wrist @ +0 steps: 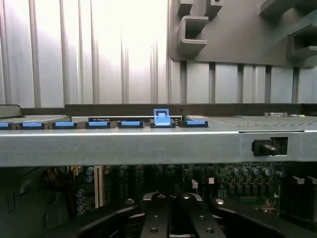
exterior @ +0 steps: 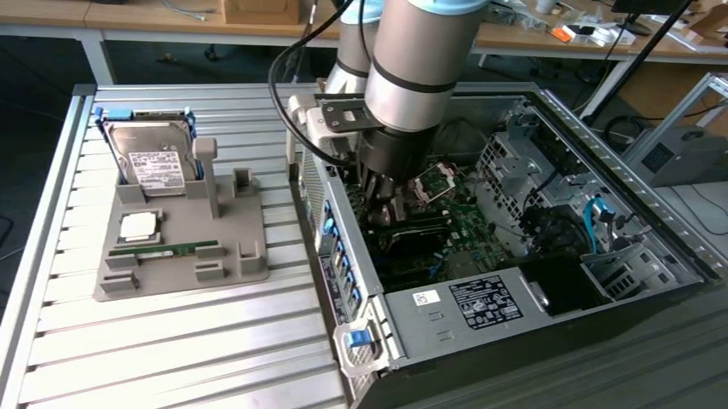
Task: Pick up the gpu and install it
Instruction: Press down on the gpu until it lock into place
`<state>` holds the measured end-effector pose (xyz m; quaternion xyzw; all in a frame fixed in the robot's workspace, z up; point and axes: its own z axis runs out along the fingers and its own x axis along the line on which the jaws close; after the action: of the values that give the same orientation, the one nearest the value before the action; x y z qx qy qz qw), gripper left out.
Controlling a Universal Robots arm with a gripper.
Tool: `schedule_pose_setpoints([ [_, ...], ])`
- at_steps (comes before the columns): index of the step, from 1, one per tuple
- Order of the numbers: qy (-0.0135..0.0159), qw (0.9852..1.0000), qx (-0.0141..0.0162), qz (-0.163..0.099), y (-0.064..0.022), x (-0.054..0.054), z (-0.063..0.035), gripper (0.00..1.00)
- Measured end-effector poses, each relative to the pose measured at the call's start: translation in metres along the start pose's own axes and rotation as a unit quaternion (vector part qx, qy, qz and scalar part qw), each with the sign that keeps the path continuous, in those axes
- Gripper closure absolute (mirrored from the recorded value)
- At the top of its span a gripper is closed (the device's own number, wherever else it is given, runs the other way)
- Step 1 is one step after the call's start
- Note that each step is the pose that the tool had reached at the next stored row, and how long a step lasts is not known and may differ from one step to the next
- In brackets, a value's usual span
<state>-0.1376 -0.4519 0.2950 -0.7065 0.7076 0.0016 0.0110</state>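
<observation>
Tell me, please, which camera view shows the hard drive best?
The exterior view: the hard drive stands upright in the grey holder, its white label facing the camera. The wrist view catches part of that holder, not the drive.

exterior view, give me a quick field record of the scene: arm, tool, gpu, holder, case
arm: grey Universal Robots arm reaching down into the open computer case
tool: tool shut, low over the green motherboard inside the case
gpu: dark flat card lying along the motherboard directly below the tool; whether it is fully seated cannot be told
holder: grey plastic parts holder on the slatted metal table, towards the exterior view's left
holder contents: boxy silver hard drive with white label standing upright; narrow green memory stick lying flat
case: open metal computer case, side panel off
</observation>
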Motion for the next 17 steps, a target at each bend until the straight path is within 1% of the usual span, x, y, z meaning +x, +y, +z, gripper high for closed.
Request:
schedule_pose_setpoints([
  [4,0.0003,1.0000,0.0007,0.000,0.0048,0.000,-0.0001,0.90],
  [6,0.0007,1.0000,0.0014,0.000,0.0141,0.000,-0.0002,0.90],
  [9,0.0007,1.0000,0.0021,0.000,0.0226,0.000,-0.0003,0.90],
  [10,0.0007,1.0000,0.0018,0.000,0.0230,0.000,-0.0003,0.90],
  [11,0.0007,1.0000,0.0017,0.000,0.0197,0.000,0.0004,0.90],
  [12,0.0007,1.0000,-0.0006,0.000,0.0089,0.000,0.0018,0.90],
  [14,0.0007,1.0000,-0.0062,0.000,-0.0096,0.001,0.0075,0.90],
  [17,0.0008,1.0000,-0.0078,0.000,-0.0147,0.002,0.0095,0.90],
])
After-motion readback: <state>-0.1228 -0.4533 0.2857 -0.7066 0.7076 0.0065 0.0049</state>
